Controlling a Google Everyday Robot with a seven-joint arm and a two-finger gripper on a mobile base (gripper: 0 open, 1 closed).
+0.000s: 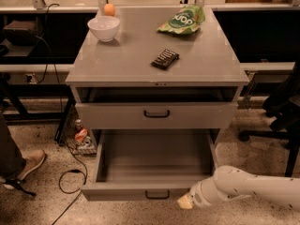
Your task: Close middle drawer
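Note:
The middle drawer is pulled far out below the top drawer. It is empty, and its grey front has a small dark loop handle. My gripper, the cream tip of the white arm coming in from the right, sits against the right part of the drawer's front, just right of the handle. The top drawer stands slightly out, with its own dark handle. The lowest drawer is hidden under the open one.
On the cabinet top are a white bowl, an orange, a green chip bag and a dark bar. A person's foot, cables and a bottle lie left; a chair base stands right.

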